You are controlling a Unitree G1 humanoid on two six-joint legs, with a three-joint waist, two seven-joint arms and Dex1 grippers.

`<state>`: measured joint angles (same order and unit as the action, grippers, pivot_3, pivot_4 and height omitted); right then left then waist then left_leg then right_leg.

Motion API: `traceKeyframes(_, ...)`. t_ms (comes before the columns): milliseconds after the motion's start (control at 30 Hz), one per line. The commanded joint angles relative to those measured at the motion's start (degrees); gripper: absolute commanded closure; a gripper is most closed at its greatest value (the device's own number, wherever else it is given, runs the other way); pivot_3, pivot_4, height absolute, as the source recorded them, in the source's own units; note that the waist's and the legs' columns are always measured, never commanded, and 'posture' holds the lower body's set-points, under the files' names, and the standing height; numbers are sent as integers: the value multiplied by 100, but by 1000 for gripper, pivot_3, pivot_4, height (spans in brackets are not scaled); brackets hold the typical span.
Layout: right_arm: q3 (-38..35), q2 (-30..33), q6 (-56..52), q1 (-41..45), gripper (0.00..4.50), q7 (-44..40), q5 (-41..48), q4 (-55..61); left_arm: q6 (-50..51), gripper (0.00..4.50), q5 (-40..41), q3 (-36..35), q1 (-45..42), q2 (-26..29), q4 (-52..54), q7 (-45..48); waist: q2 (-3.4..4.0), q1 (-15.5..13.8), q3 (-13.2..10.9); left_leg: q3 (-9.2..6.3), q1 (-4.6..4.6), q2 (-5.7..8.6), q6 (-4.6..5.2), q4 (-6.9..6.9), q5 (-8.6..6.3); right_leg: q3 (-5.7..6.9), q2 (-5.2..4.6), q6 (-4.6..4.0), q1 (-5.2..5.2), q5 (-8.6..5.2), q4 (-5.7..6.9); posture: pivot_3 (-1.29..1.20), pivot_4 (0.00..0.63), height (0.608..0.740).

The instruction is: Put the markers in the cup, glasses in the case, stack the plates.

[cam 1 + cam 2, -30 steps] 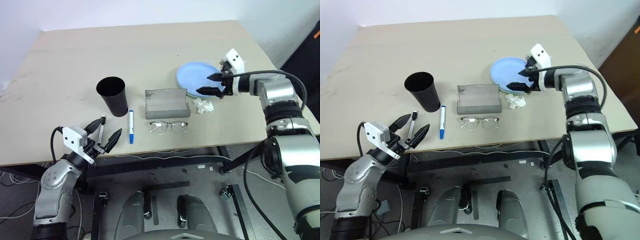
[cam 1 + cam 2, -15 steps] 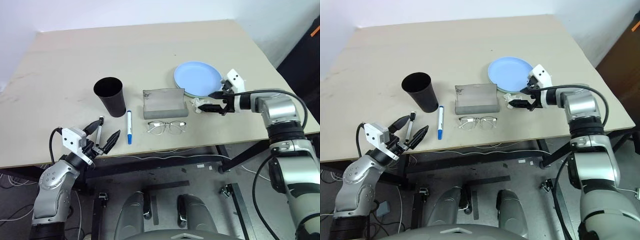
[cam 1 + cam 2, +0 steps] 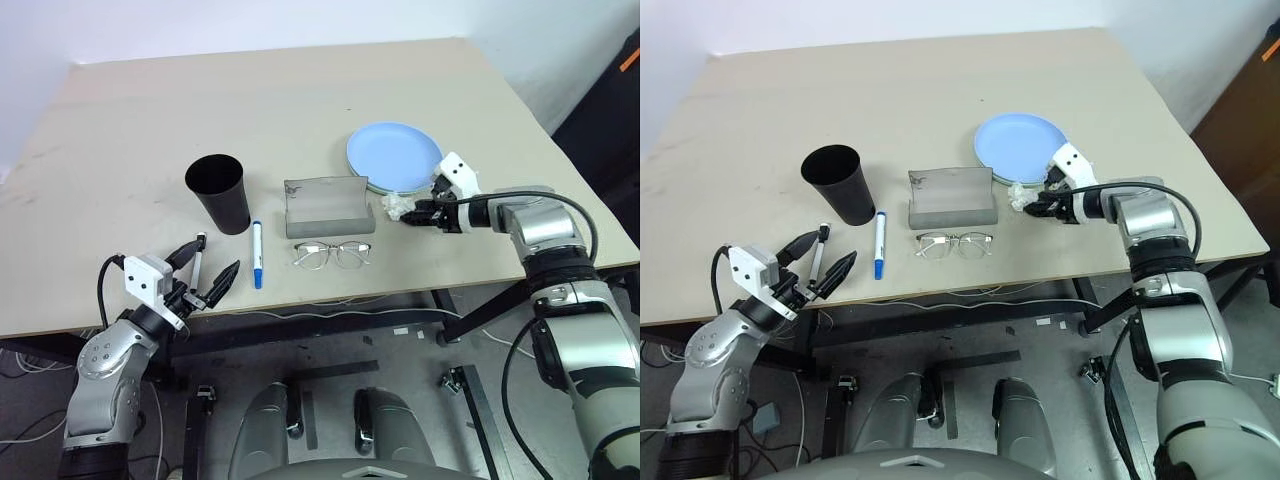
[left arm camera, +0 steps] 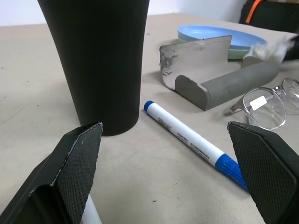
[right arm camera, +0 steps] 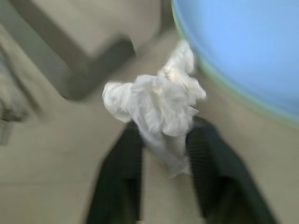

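Right end effector clenched on the tissue beside the stacked plates; left end effector released at the near counter edge.

Right end effector (image 5: 161,154) grips the crumpled white tissue (image 3: 398,207), just right of the open grey case (image 3: 330,207) and touching the near rim of the blue plate (image 3: 393,155), which sits on the green plate, only a rim sliver visible. Left end effector (image 3: 207,275) hovers with fingers spread at the near left edge, the black-capped marker (image 3: 199,262) between them. The blue-capped marker (image 3: 258,255) lies between the cup (image 3: 220,192) and the glasses (image 3: 333,253). The far half of the counter (image 3: 250,100) is open. The left wrist view shows the case's hollow interior; the right wrist view is blurred.
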<state>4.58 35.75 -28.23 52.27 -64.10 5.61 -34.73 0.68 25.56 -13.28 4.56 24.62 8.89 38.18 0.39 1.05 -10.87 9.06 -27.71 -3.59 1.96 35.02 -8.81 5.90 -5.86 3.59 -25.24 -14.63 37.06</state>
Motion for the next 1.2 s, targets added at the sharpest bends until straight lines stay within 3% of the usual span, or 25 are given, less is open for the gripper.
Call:
traceKeyframes(33, -384, 98, -150, 259, 4469, -190, 445, 422, -63, 0, 15, -153, 26, 48, 244, -60, 0, 1, 0, 0, 0, 0, 0, 0, 0, 0, 0, 0, 0, 0, 0, 0, 150, 727)
traceKeyframes(167, -679, -271, 23, 750, 4469, 491, 551, -123, -90, 0, 22, -110, 83, 18, 249, -42, 0, 19, 0, 7, 2, -5, 0, 1, 0, 0, -2, -6, -5, 7, 0, 0, 150, 727)
traceKeyframes(267, -742, -569, 607, 1230, 4469, 1371, 289, -1153, -132, 0, 4, -103, 78, -14, 212, -62, 0, 36, 0, 17, 5, -16, -1, 1, 0, 9, -1, -11, -9, 18, -1, 0, 150, 727)
traceKeyframes(467, -434, -920, 1310, 1867, 4469, 2402, -317, -2817, -199, 0, -2, -147, 88, -16, 145, -49, 0, 15, 0, 25, -2, -19, -2, -3, 0, 12, -3, -13, -14, 20, -9, 0, 150, 727)
traceKeyframes(533, -339, -994, 1438, 1986, 4068, 2750, -525, -3157, -198, 0, 8, -160, 102, -8, 163, -50, 0, 17, 0, 30, -7, -18, -1, -2, 0, 12, -4, -12, -16, 20, -9, 0, 150, 727)
traceKeyframes(633, -411, -1047, 1523, 2117, 3246, 2555, -473, -3211, -165, 0, 14, -175, 125, -8, 250, -96, 1, 26, 0, 31, -23, -19, -2, 0, 1, 11, -3, -11, -16, 21, -2, 0, 150, 727)
traceKeyframes(900, -150, -734, 1571, 2161, 507, 2154, -787, -2830, -93, 0, 28, -232, 280, 17, 406, -124, 1, 94, 0, 30, -25, -23, -2, 12, 2, 14, 2, 6, -16, 31, 4, 0, 150, 727)
traceKeyframes(967, -242, -670, 1437, 2176, 507, 1799, -627, -2534, -63, 0, 41, -248, 284, 29, 434, -134, 1, 119, -1, 31, -28, -22, -2, 12, 2, 14, 0, 4, -16, 30, 4, 0, 150, 727)
traceKeyframes(1033, -308, -647, 811, 2169, 507, 912, -216, -1853, -35, 0, 50, -255, 290, 40, 463, -139, 2, 142, -1, 30, -31, -22, -2, 12, 2, 14, 1, 5, -18, 31, 5, 0, 150, 727)
traceKeyframes(1200, 184, -599, -256, 1748, 507, -842, 353, 25, 50, 0, 70, -226, 250, 61, 521, -131, 2, 162, 0, 25, -22, -33, -2, 10, 2, 12, 12, 17, -15, 39, 6, 0, 150, 727)
